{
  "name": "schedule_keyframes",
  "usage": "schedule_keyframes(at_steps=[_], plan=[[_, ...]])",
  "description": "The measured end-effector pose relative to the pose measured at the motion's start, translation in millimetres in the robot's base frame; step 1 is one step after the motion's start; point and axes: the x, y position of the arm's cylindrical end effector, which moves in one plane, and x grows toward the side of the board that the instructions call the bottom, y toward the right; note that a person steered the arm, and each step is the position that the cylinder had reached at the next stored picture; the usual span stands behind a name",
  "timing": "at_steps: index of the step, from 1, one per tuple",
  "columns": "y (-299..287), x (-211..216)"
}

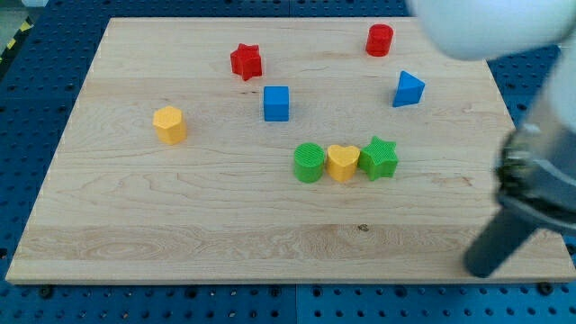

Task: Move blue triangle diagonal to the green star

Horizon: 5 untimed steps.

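The blue triangle [408, 89] lies on the wooden board toward the view's upper right. The green star [379, 158] sits below and a little left of it, at the right end of a touching row with a yellow heart [342, 163] and a green cylinder [309, 163]. My tip [480, 268] is a dark rod end near the board's lower right corner, well below and right of the green star and far from the blue triangle. It touches no block.
A blue cube [276, 103] sits near the board's middle, a red star [246, 61] above it, a red cylinder [380, 40] near the top edge, a yellow hexagonal block [169, 124] at the left. The blurred arm body [540, 171] fills the right side.
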Motion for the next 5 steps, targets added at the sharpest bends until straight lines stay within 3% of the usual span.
schedule_keyframes(at_steps=[3, 5], plan=[[57, -2], [129, -24]])
